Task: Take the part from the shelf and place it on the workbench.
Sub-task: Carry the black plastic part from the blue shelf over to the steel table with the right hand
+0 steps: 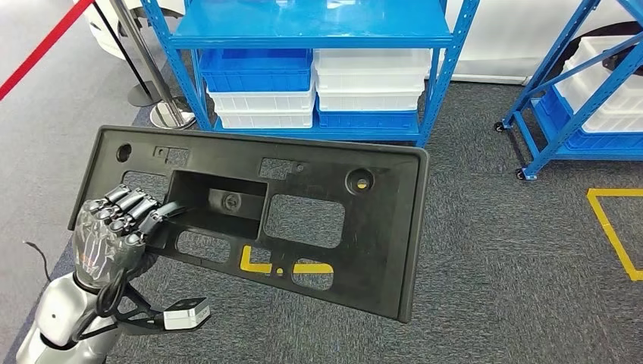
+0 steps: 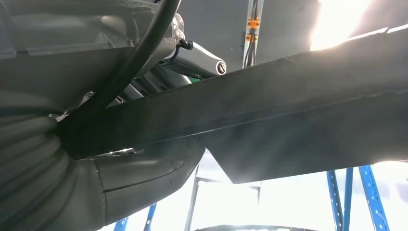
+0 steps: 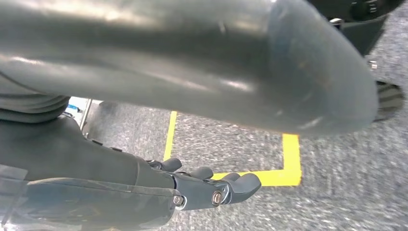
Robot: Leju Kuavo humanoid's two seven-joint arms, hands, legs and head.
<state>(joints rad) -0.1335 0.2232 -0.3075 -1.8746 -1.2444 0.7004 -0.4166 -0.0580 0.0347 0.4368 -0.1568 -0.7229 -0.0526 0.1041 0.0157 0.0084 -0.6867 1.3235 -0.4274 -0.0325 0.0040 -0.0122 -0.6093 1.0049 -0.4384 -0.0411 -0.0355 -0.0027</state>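
The part is a large black plastic panel (image 1: 379,227) with several cut-outs, held tilted in front of me above the carpet. My left hand (image 1: 114,227) grips it at its left end, fingers hooked over the edge of the deep rectangular recess. In the left wrist view the panel's dark edge (image 2: 288,106) runs across the picture, with the thick thumb of that hand (image 2: 144,178) under it. My right hand (image 3: 144,185) hangs over the grey floor with its fingers (image 3: 226,187) loosely out and nothing in them.
A blue shelf rack (image 1: 318,30) stands straight ahead, with blue bins (image 1: 261,72) and white bins (image 1: 371,76) on its lowest level. A second blue rack on wheels (image 1: 576,114) is at the right. Yellow floor tape (image 1: 614,227) and a stanchion base (image 1: 170,114) mark the carpet.
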